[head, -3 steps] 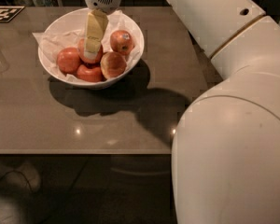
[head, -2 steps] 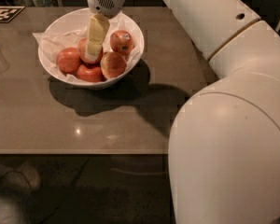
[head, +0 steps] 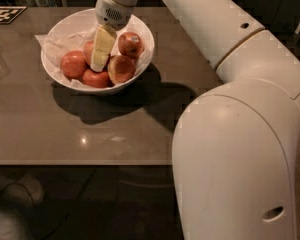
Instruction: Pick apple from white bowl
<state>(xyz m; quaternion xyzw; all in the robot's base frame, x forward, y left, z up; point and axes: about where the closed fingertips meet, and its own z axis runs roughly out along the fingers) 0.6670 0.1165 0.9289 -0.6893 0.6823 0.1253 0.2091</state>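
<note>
Camera view: claw is above the white bowl, can't tell if open or gripping. Apple sits just behind it, partly hidden. Bowl's on worktop. Step prob. the grasp; next needs firm squeeze, straight lift w/o nudging neighbours

Bowl interior: the hand stands above the wide glossy white bowl of packed red-orange apples; gaps between the fruit are narrow. Entry from above only; the sloping wall bars the sides. Before the bowl: brown tabletop, open. Right side: spanned by the white robot arm.
</note>
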